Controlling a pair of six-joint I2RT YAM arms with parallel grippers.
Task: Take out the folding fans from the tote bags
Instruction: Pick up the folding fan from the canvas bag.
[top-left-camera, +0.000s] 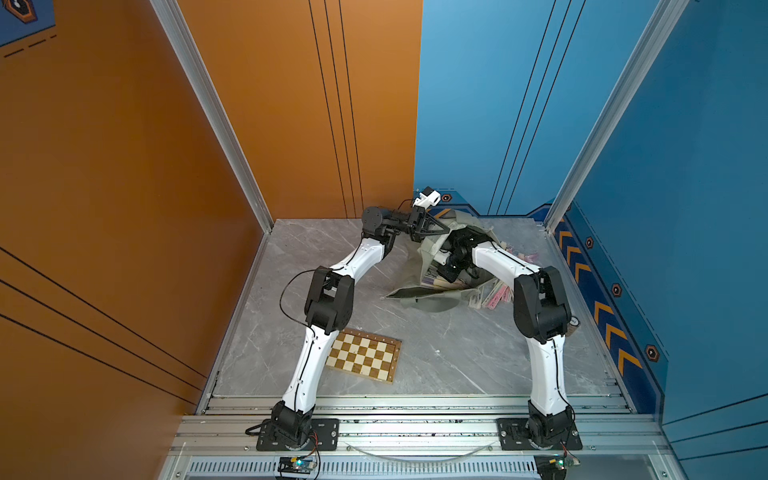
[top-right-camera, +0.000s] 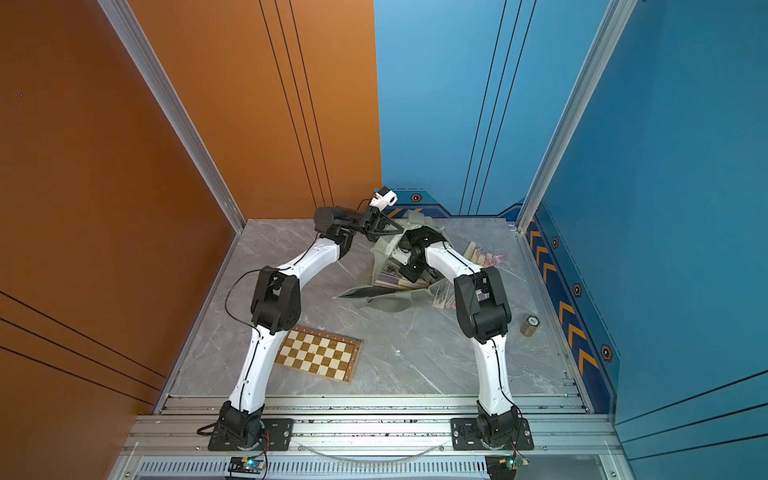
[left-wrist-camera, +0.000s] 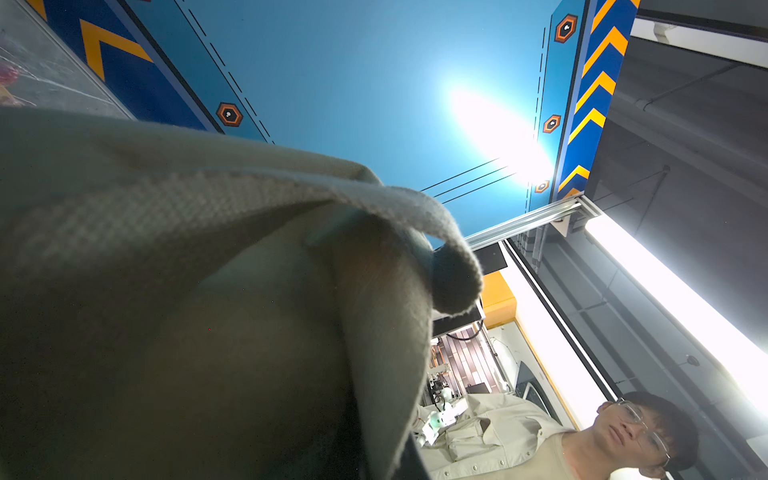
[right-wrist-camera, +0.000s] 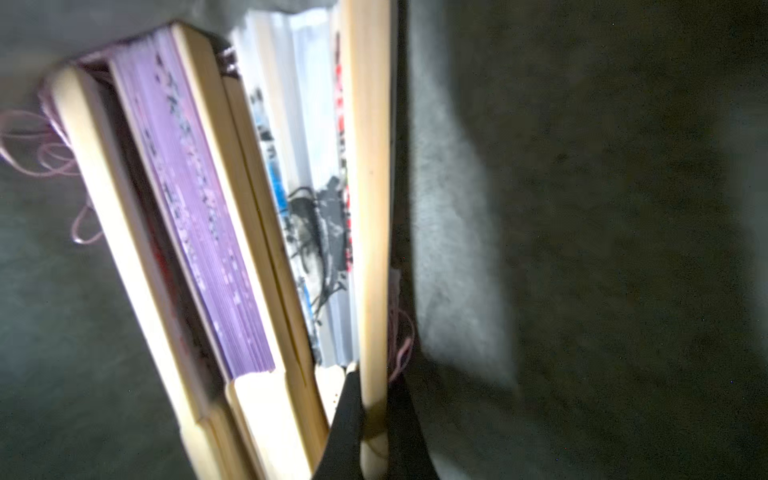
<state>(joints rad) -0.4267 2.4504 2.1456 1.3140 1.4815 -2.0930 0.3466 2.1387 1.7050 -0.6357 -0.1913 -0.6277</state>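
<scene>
In tote (right-wrist-camera: 582, 208), fan (right-wrist-camera: 370, 208) extends straight from right tool (right-wrist-camera: 374, 413).

The left arm (top-left-camera: 309, 365) and right arm (top-left-camera: 546, 374) wear curved white shells dotted with small dark screws, joined by bulky black joint housings. A black cable (top-left-camera: 281, 297) loops loose by the left elbow. The left gripper (top-left-camera: 444, 229) is a black triangular frame, topped by a white camera (top-left-camera: 428, 198).

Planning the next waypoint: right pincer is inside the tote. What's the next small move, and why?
Probably draw the right pincer straight back out of the tote bag, along the fan: it is shut on the fan's bamboo rib, and the left pincer holds the bag's rim up, so the mouth looks open.
</scene>
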